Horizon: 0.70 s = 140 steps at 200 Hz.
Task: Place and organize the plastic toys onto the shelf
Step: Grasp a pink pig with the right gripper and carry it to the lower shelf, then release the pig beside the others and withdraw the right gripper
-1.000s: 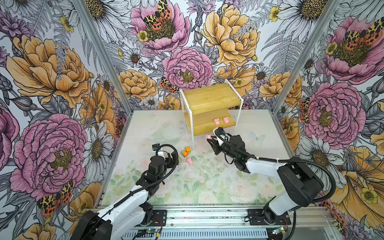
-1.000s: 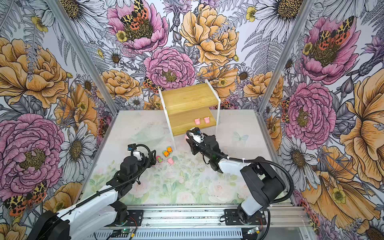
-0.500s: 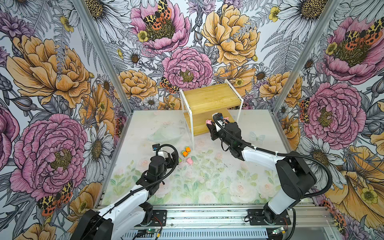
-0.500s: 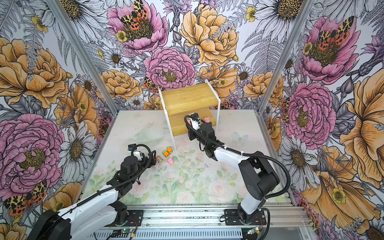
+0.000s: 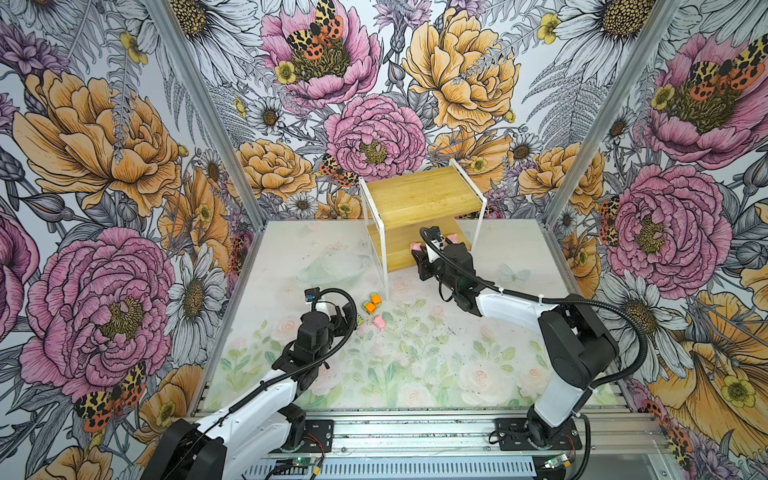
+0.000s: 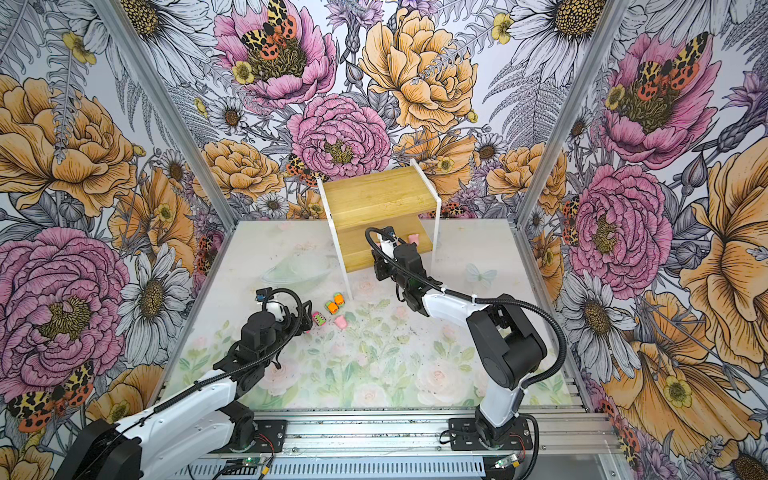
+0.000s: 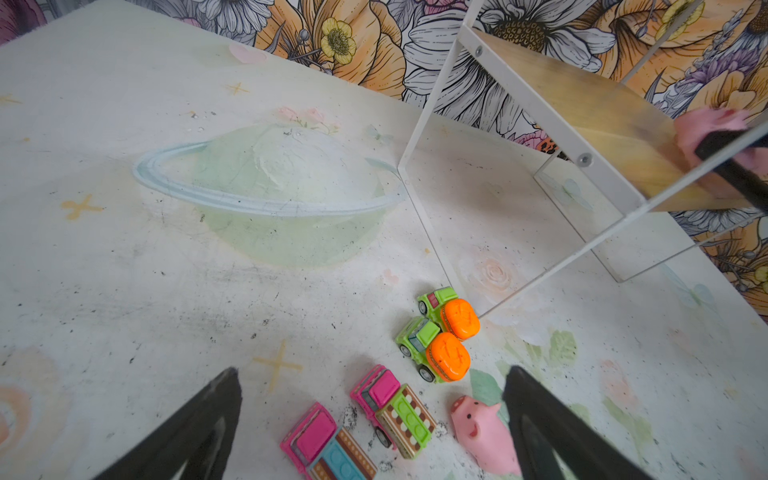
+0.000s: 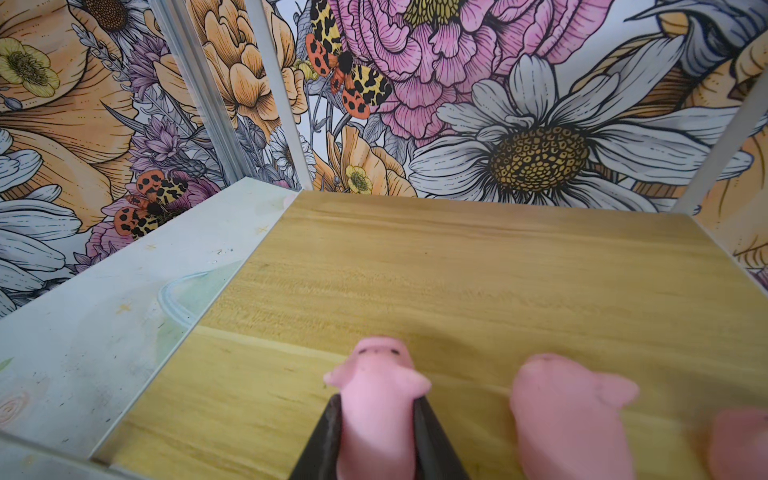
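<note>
Of four pink pigs, one pig (image 8: 377, 374) is pinched between the right gripper's (image 8: 376, 402) fingers at the shelf's (image 8: 457, 270) lower board. Two more pigs (image 8: 561, 411) (image 8: 739, 440) sit there alongside. The fourth pig (image 7: 482, 432) lies on the table (image 7: 124, 291) with two orange-and-green cars (image 7: 446, 311) (image 7: 436, 353) and two pink cars (image 7: 395, 411) (image 7: 324, 444), by the left gripper's (image 7: 372, 370) wide-spread fingers.

Shelf (image 5: 419, 197): honey-yellow bamboo boards, fine grain; thin white frame. Held pig (image 8: 376, 390), shelf pig (image 8: 569, 415), bench pig (image 7: 484, 432): pale pink; dark eye dots on bench pig. Mixer cars (image 7: 446, 313) (image 7: 434, 353): lime green cabs, orange drums. Pink truck (image 7: 392, 409): green bed, brown-and-cream chequered rim. Second pink truck (image 7: 328, 444): teal bed, brown-orange rim. Bench (image 5: 415, 365): off-white, pastel green ringed planet, yellow stars, pink roses, black specks. Walls (image 5: 104, 166): pink and orange blooms, white daisies, orange-black moths. Left hand (image 7: 372, 372), right hand (image 8: 377, 409): black.
</note>
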Tool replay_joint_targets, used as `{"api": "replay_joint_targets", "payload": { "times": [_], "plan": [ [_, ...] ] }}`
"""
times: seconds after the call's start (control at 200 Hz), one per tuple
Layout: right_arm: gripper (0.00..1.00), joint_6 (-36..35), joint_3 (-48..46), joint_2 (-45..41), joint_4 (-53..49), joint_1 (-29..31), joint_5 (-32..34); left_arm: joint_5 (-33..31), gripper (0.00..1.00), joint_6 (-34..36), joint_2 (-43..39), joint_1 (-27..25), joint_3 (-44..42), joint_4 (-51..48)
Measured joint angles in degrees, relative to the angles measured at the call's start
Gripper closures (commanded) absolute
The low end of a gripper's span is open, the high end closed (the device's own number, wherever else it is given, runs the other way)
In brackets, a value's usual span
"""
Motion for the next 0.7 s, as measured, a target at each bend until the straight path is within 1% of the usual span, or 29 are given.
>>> {"api": "replay_joint_targets", "payload": {
  "times": [0.22, 0.35, 0.701],
  "plan": [
    [0.71, 0.6, 1.4, 1.2, -0.6, 0.1, 0.8, 0.1, 0.01, 0.0, -0.1, 0.1, 0.0, 0.0],
    [0.59, 1.1, 2.3, 1.9, -1.0, 0.1, 1.2, 0.1, 0.01, 0.0, -0.2, 0.1, 0.0, 0.0],
    [0.39, 0.8, 2.0, 1.6, -1.3, 0.4, 2.1, 0.1, 0.01, 0.0, -0.4, 0.1, 0.0, 0.0]
  ]
}}
